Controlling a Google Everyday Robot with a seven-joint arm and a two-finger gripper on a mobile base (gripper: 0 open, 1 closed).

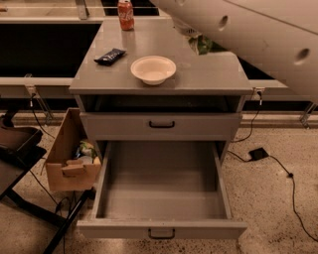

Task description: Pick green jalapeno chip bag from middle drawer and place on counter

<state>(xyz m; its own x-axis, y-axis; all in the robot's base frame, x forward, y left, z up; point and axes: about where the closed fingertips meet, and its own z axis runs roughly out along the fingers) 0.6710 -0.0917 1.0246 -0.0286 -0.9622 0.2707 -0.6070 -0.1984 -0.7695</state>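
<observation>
The green jalapeno chip bag (pixel 202 44) shows as a crinkled green patch over the far right part of the counter (pixel 208 74), mostly hidden behind my big white arm (pixel 258 34). My gripper (pixel 189 33) sits at the bag's top left, shut on it, with most of it covered by the arm. I cannot tell whether the bag touches the counter. The middle drawer (pixel 161 198) is pulled fully out below and is empty.
On the counter stand a white bowl (pixel 153 69), a dark snack wrapper (pixel 110 56) and a red soda can (pixel 125 8). The drawer (pixel 161 126) above is shut. A cardboard box (pixel 69 163) and a black stand (pixel 15 149) are left; a cable (pixel 258 154) lies right.
</observation>
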